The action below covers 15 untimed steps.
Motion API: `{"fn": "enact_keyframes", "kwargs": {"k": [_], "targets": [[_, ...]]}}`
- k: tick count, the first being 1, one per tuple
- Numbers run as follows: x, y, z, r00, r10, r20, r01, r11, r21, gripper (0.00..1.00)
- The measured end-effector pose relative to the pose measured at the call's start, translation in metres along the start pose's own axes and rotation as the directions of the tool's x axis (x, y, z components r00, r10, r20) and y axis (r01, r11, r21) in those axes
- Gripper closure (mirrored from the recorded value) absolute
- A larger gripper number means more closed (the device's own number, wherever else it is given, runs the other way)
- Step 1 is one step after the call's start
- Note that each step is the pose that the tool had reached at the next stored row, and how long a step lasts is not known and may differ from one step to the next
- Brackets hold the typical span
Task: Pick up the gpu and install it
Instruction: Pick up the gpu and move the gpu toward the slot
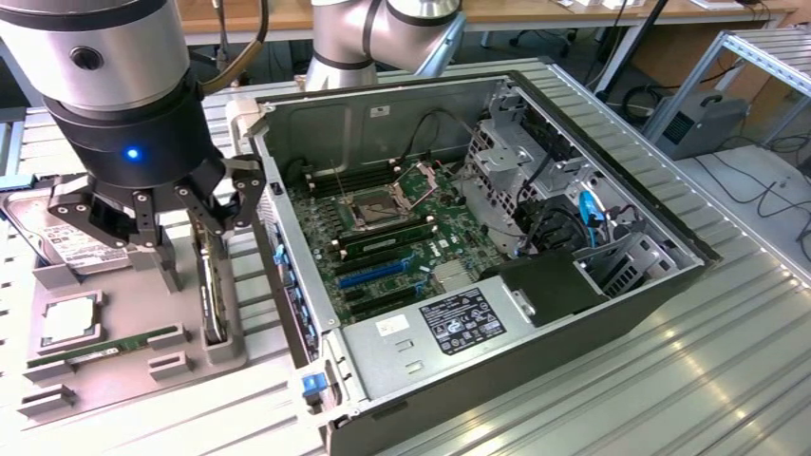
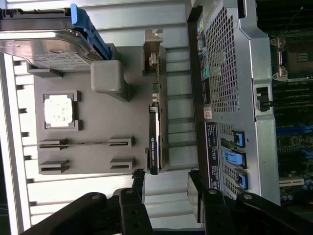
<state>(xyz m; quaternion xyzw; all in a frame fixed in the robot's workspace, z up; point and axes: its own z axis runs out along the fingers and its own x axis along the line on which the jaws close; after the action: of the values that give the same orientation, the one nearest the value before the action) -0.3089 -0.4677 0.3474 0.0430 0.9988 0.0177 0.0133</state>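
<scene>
Ribbed metal table (image 1: 659, 399) carries one open computer case (image 1: 507, 370) and one gray tray (image 2: 98, 122) holding one hard drive (image 2: 44, 49), one CPU (image 2: 58, 110), one RAM stick (image 2: 83, 143) and one gpu (image 2: 154, 122), on edge along the tray's case-side rim. The gripper (image 2: 166, 180) hangs just over the gpu, jaws spread wide and empty.

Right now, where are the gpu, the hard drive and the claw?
gpu (image 2: 154, 142), wrist view, on its black cooler.
hard drive (image 2: 46, 51), wrist view, on its broad silver face.
claw (image 2: 166, 185), wrist view, midway between its open fingertips.
</scene>
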Motion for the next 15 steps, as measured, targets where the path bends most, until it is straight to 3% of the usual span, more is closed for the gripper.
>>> {"fn": "enact_keyframes", "kwargs": {"k": [15], "targets": [[0.0001, -0.0002, 0.0046, 1.0000, 0.001, 0.0000, -0.001, 1.0000, 0.0001, 0.52]]}}
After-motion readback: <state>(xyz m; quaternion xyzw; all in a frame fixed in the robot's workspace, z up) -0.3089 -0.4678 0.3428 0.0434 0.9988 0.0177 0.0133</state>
